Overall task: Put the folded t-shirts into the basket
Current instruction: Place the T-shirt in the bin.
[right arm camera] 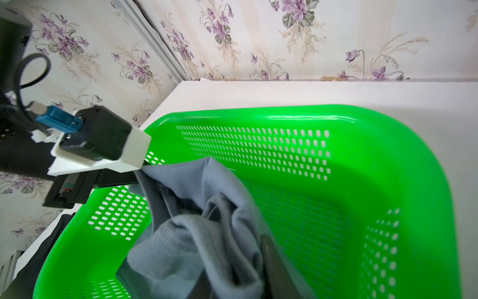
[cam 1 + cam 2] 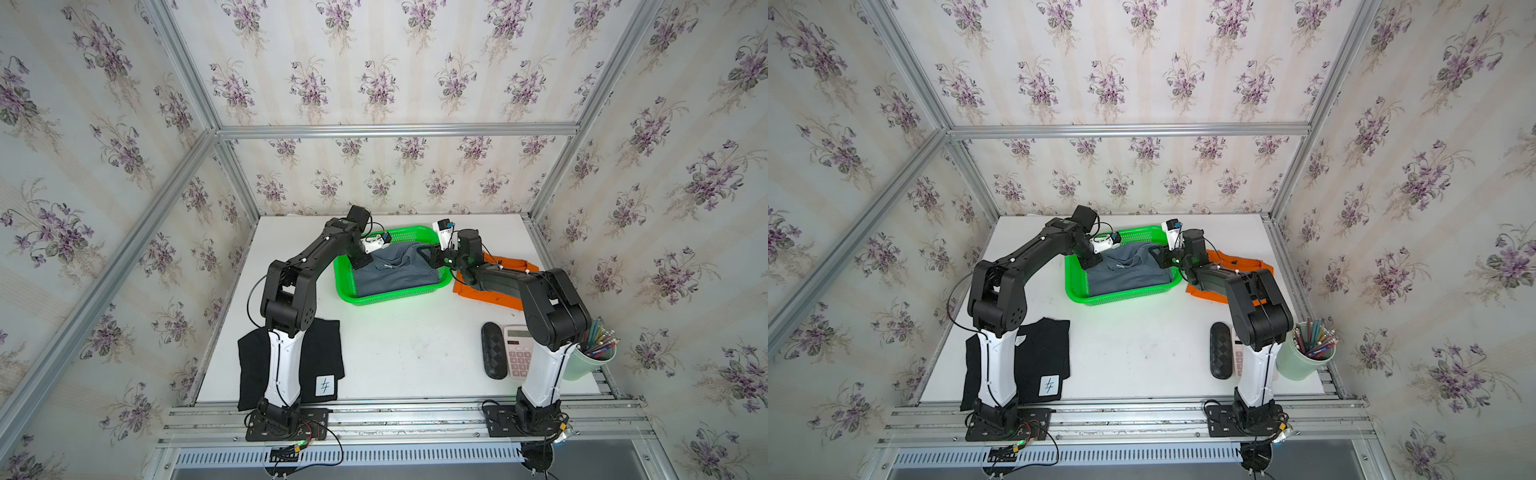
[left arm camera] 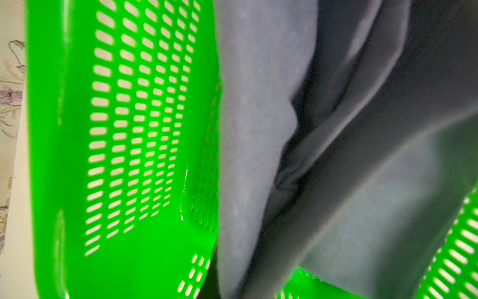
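Observation:
The slate grey t-shirt point(image 2: 395, 270) point(image 2: 1129, 270) lies in the green basket point(image 2: 390, 297) point(image 2: 1121, 301), with its far edge lifted and bunched. My left gripper point(image 2: 360, 261) point(image 1: 135, 173) is at the basket's left wall, shut on that edge, and grey cloth point(image 3: 258, 129) fills about half of its wrist view. My right gripper point(image 2: 434, 255) point(image 1: 236, 259) is at the right wall. Its fingers point(image 1: 273, 261) stand apart with a loose fold of the grey shirt point(image 1: 186, 246) between them. The black t-shirt point(image 2: 320, 353) lies near the left arm's base. The orange t-shirt point(image 2: 530, 266) lies under the right arm.
A black glasses case point(image 2: 493, 351), a pink-keyed calculator point(image 2: 517, 353) and a pale green cup of pencils point(image 2: 590, 357) stand at the front right beside the right arm. The basket sits near the back wall, with aluminium frame posts at the table's corners.

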Available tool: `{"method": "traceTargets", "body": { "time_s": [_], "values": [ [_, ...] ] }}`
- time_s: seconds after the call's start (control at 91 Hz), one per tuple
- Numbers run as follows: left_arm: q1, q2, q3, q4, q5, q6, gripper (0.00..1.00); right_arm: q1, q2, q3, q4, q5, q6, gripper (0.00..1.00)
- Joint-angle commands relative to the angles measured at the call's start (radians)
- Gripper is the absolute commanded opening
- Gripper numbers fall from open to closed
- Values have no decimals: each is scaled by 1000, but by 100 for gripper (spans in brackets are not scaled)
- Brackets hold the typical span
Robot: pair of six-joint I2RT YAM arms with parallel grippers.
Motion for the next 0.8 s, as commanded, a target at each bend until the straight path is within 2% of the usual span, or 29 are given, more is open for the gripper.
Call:
{"method": "traceTargets", "body": {
  "time_s": [0.0,0.209,0.374,0.495,0.604,0.659,0.703,0.791],
  "values": [
    [4,-7,19,22,-2,-3,100,-3,-16,-8,38,47,37,37],
    [4,-69,5,64,-30,-51,100,-3,-56,10,-42,179,87,58],
    [10,-156,-48,133,-99,-92,100,-3,-112,23,-129,220,74,58],
    [12,-240,-88,175,-125,-173,100,-3,-167,19,-207,245,61,56],
    [12,-341,-146,223,-119,-321,100,10,-229,0,-285,300,46,55],
    [12,-403,-195,269,-130,-435,100,25,-261,-13,-330,344,32,54],
    [13,-450,-242,317,-196,-574,100,39,-287,-21,-370,367,13,53],
    [14,-534,-313,301,-434,-921,100,79,-325,-12,-461,438,-22,52]
  ]
}}
